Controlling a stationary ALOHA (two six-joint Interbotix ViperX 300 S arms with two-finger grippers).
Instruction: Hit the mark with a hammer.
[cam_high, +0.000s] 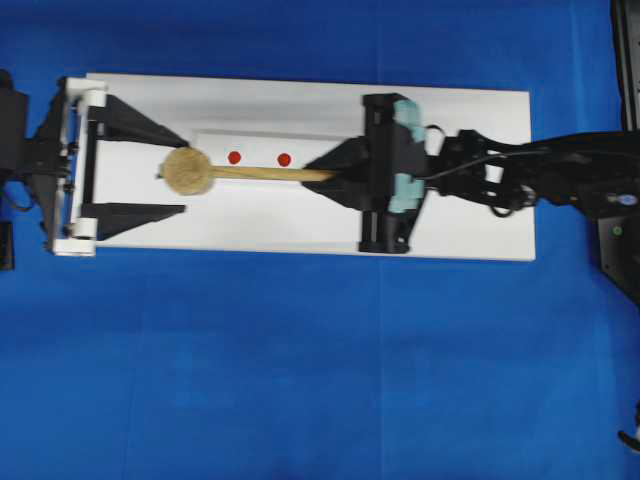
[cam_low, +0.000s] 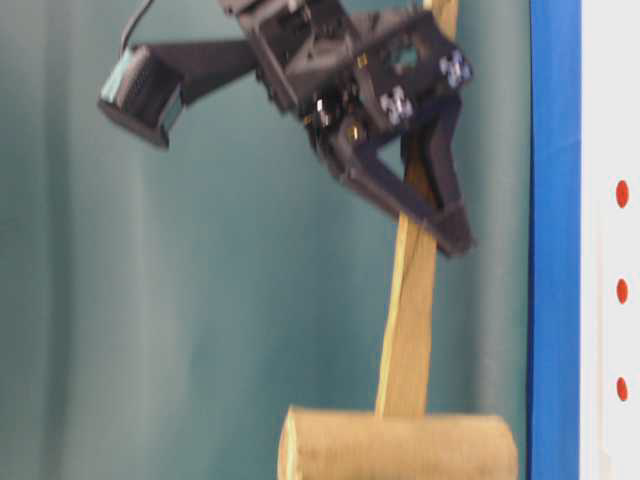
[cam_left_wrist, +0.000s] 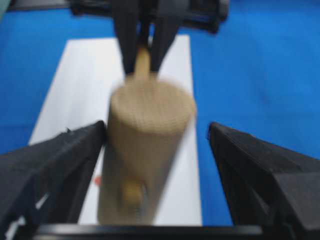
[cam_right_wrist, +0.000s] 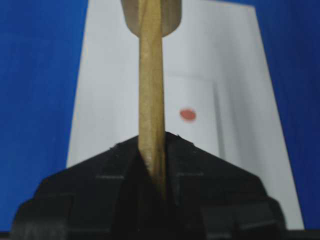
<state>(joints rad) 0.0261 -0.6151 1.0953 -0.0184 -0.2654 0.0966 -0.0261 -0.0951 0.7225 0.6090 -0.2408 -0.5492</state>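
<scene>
**Right end effector clamped on the hammer handle, head parked over the bar**

Right end effector (cam_high: 335, 174) is closed tight partway along the hammer (cam_high: 187, 171) handle, and the wrist view shows the slim wooden stick pinched right between the two black fingers (cam_right_wrist: 120, 175). The handle runs level along the white board (cam_high: 300, 230), which lies on a blue surface (cam_high: 300, 380), with the thick round head out at the left end.

Left end effector (cam_high: 170, 170) is spread wide open, gripping nothing. Its two black fingers (cam_left_wrist: 55, 160) stand either side of the hammer head. From its own camera the near one looks just beside the head, but the shot is blurry, so I can't tell if it touches.

Two red dots (cam_high: 234, 157) show from above on the raised white bar (cam_high: 300, 140), just beside the handle. The head covers the left end of the bar, so I can't pick out the mark itself there. The table-level view shows three dots (cam_low: 622, 291) in a row.
</scene>
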